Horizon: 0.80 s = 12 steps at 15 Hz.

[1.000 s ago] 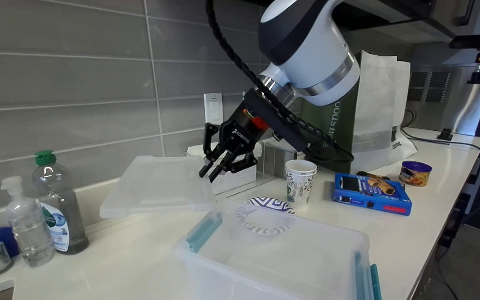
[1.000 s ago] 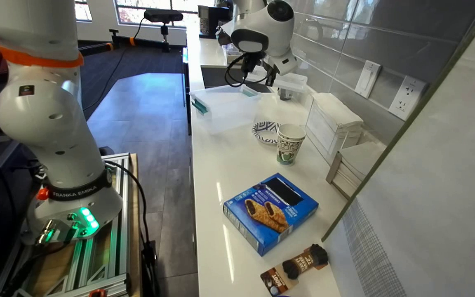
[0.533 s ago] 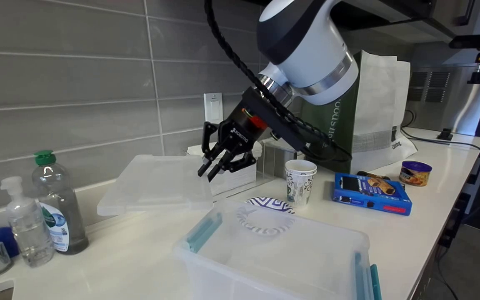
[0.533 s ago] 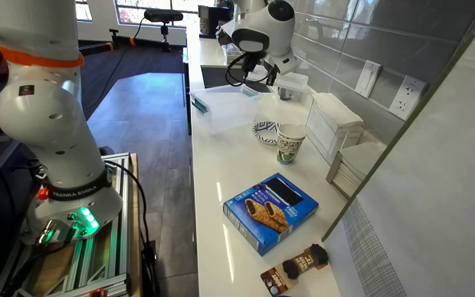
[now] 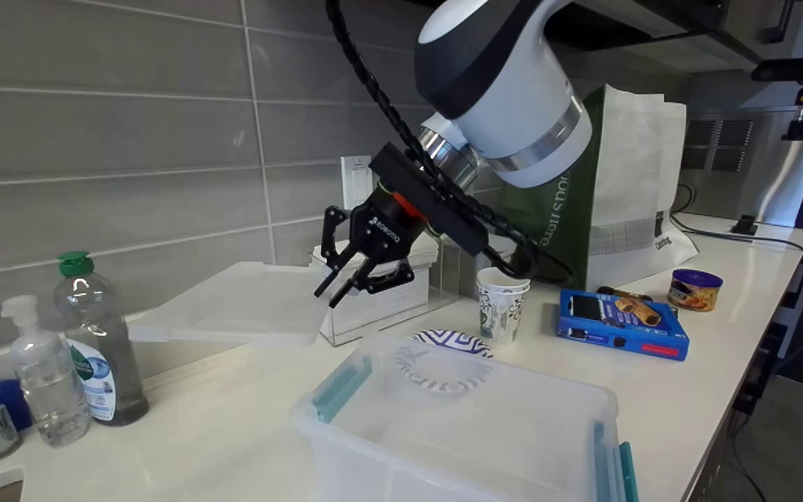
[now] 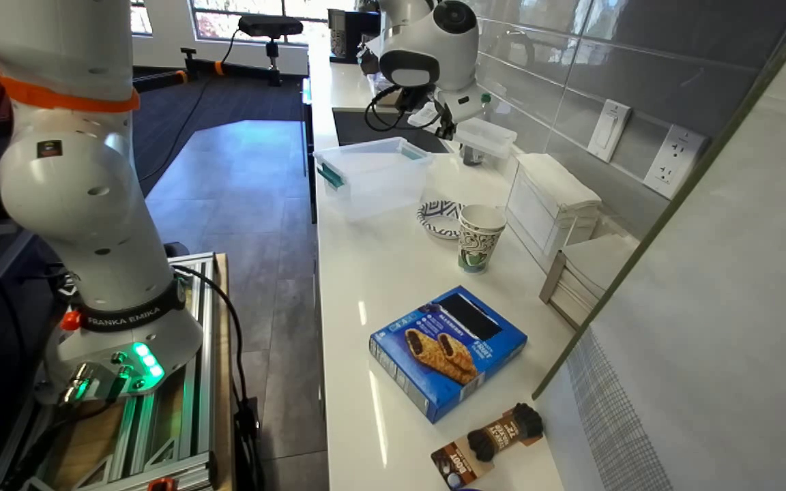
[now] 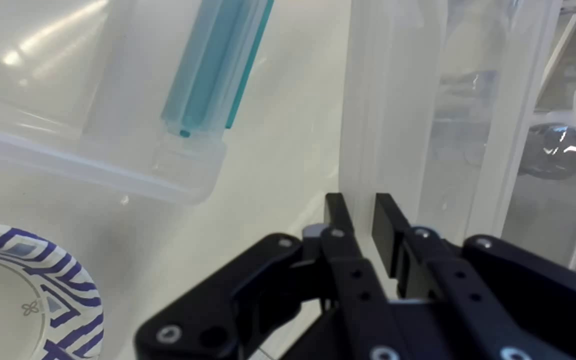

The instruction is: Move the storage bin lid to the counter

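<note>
The storage bin lid (image 5: 248, 307) is translucent white. It hangs in the air, somewhat tilted, above the counter (image 5: 199, 432) and beside the tiled wall. It also shows in an exterior view (image 6: 487, 136) and in the wrist view (image 7: 398, 115). My gripper (image 5: 325, 296) is shut on the lid's near edge; in the wrist view the rim runs between the fingertips (image 7: 358, 200). The open clear storage bin (image 5: 373, 481) with teal latches stands on the counter beside the lid, apart from it. It shows in an exterior view (image 6: 379, 191) and in the wrist view (image 7: 133, 170).
A green-capped soap bottle (image 5: 102, 355) and a pump bottle (image 5: 46, 383) stand by the wall near the lid's far end. A napkin holder (image 5: 380, 293), paper cups (image 5: 502, 307), patterned plate (image 7: 68, 300), blue box (image 5: 621, 324) and paper bag (image 5: 638, 195) are on the counter.
My gripper and the lid have moved toward the soap bottles. The lid's tilt has changed and its far end has come up a little. The bin has not moved.
</note>
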### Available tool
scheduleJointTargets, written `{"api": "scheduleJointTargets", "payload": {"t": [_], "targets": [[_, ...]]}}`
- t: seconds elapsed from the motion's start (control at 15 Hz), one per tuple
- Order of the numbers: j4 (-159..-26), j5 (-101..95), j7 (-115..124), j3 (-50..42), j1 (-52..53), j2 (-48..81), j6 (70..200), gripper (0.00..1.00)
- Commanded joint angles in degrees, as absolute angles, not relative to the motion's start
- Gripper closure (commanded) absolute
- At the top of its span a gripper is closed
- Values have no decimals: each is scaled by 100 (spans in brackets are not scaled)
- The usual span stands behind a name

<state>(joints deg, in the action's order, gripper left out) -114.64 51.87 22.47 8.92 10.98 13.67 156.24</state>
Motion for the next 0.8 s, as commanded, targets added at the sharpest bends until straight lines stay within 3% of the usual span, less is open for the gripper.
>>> {"api": "scheduleJointTargets", "payload": {"t": [0.0, 0.73], "targets": [[-11367, 4830, 3110, 794, 1348, 1726, 16212, 95], [-11268, 3760, 4632, 244, 1966, 2191, 16800, 95]]}}
